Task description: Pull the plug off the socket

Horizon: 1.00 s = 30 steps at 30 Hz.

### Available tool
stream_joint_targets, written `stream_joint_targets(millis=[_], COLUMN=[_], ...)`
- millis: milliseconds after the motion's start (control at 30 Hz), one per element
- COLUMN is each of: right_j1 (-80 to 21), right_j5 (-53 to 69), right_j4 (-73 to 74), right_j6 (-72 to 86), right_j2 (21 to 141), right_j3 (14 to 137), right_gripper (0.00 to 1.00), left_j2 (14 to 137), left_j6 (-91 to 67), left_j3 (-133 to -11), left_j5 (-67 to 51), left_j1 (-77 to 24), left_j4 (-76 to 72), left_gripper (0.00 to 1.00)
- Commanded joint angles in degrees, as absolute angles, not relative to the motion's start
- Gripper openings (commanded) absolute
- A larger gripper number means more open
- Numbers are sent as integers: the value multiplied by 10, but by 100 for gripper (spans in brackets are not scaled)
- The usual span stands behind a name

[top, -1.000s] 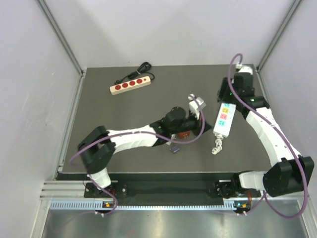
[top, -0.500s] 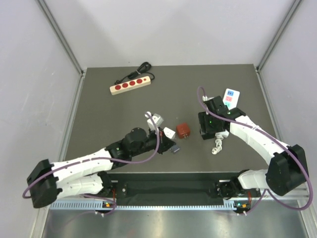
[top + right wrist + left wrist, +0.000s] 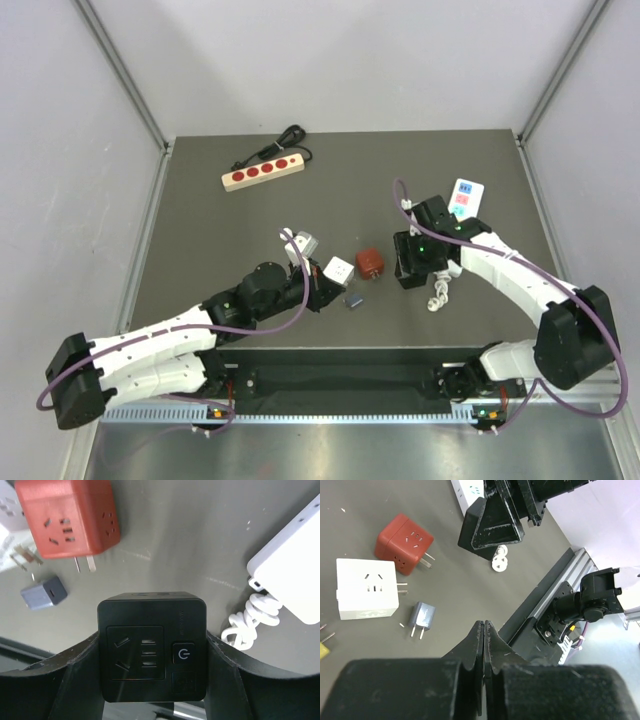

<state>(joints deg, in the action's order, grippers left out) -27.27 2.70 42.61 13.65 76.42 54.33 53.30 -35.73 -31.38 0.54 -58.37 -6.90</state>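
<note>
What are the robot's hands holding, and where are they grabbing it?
The right end effector holds the black cube socket, squeezing two opposite sides. The left end effector is shut on nothing.

Item 1: left arm [image 3: 160,340]. Elbow folded back to far left near table edge, forearm reaching right and forward, low over surface. Wrist pitched down. Left gripper [image 3: 484,630]: fingers [image 3: 476,655] pressed flat together, no gap, nothing between, tips clear of surface.

Item 2: right arm [image 3: 520,275]. Elbow out at right side, forearm angled inward toward centre, wrist bent downward. Right gripper [image 3: 151,650]: fingers [image 3: 80,677] spread wide, clamped on both sides of black socket cube [image 3: 151,630], cube carried above surface.
</note>
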Motion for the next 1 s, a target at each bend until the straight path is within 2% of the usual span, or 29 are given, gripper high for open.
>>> stream_joint_targets(millis=[0,200,533,600,833,967], right_j1=[-280,-290,-393,-427,-485,-490], right_j5=[4,-79,-331,-372,-516,-528], right_j4=[380,189,-138,-233,-376,-451], right_j6=[155,218,240,231,227,217], right_j2=[758,700,666,674,774,841], right_j3=[548,449,281,256,215,208], right_gripper=[0,0,0,0,0,1], left_j2=[533,547,551,554,546,534], left_j6=[-357,-352,-345,-344,-342,-341], left_j3=[-313,-317,-315,-315,-315,-309], left_j5=[14,14,24,25,30,40], left_j1=[-584,-583,-584,-584,-583,-583], left_j4=[-78,-83,-86,-86,-73,-62], left_gripper=[0,0,0,0,0,0])
